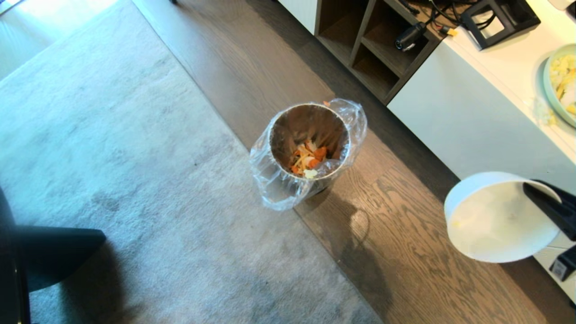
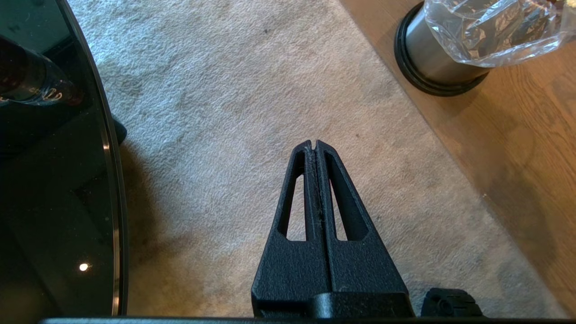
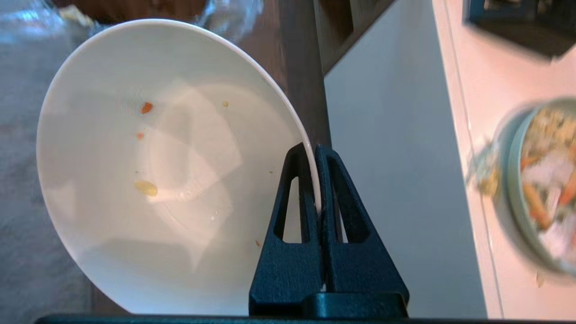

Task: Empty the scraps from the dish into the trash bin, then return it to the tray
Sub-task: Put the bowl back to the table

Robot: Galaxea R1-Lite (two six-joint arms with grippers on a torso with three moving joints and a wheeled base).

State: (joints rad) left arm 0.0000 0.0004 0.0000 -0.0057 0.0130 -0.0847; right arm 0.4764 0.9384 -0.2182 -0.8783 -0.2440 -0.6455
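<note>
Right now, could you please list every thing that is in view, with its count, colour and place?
dish: one, white, held tilted at its rim, nearly empty, right of the bin
scraps: several, orange and pale yellow, inside the bin
trash bin: one, metal with clear liner, on the wood floor at the rug's edge
plate: one, pale green, with food, on the white counter
stand: one, black, on the counter
rug: one, grey, left
right end effector: shut on the dish rim
left end effector: shut, empty, above the rug

Readable text: none was found in any view.
Labels, brands, numbers: none could be read on any object or surface shown.
</note>
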